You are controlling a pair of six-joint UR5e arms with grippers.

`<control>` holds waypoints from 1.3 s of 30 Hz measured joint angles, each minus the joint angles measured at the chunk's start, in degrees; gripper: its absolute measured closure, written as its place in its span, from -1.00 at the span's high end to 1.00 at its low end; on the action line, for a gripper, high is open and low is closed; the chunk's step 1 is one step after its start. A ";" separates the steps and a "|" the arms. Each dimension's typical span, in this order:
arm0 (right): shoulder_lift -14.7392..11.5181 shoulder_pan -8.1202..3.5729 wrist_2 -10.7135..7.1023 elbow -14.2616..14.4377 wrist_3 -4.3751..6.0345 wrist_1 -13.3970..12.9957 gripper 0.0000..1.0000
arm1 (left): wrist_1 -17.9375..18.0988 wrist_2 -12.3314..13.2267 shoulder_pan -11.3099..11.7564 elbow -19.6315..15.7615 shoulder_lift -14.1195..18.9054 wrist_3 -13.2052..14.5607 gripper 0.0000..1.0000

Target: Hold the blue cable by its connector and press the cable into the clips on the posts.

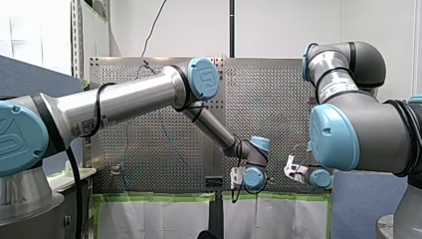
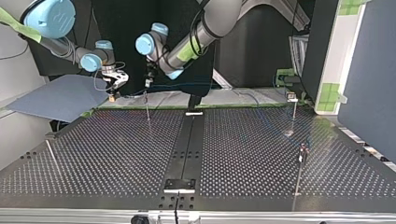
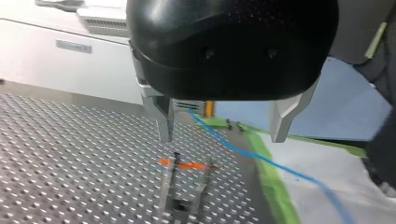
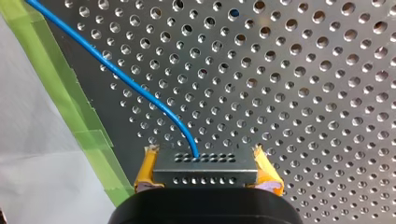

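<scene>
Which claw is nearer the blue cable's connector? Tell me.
Right. My right claw is shut on the connector, between its yellow pads; my left claw hangs open over a clip post, away from it.

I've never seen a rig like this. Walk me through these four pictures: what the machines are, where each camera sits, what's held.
Two robot arms work at a perforated table. The front view looks from behind them: my left arm, my right arm. The top view faces them across the table, where thin posts stand. Each wrist view looks along one gripper. Between yellow pads, my right gripper clamps the connector of the blue cable; my left gripper is open, holding nothing.
</scene>
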 joint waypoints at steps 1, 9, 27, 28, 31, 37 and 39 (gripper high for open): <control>0.00 0.00 -0.12 -0.03 -0.03 -0.06 -1.00 | 0.13 0.10 0.00 0.44 0.00 -0.01 1.00; -0.01 0.30 -1.18 -0.20 -0.31 -0.29 -1.00 | 0.46 0.14 0.30 4.04 -0.01 -0.06 1.00; -0.01 0.36 -1.26 -0.21 -0.20 -0.07 -1.00 | 1.91 -1.42 0.97 -0.72 -0.02 1.06 1.00; -0.01 0.36 -1.26 -0.23 -0.20 -0.07 -1.00 | 1.93 -1.36 0.97 -0.63 -0.02 1.06 1.00; -0.01 0.38 -1.25 -0.22 -0.20 -0.06 -1.00 | 1.96 -1.18 0.98 -0.22 -0.02 1.04 1.00; -0.02 0.38 -1.24 -0.21 -0.12 -0.04 -1.00 | 1.95 -1.09 0.97 0.09 -0.03 1.00 1.00; -0.01 0.39 -1.25 -0.22 -0.12 -0.04 -1.00 | 1.88 -1.08 0.97 0.10 -0.02 0.99 1.00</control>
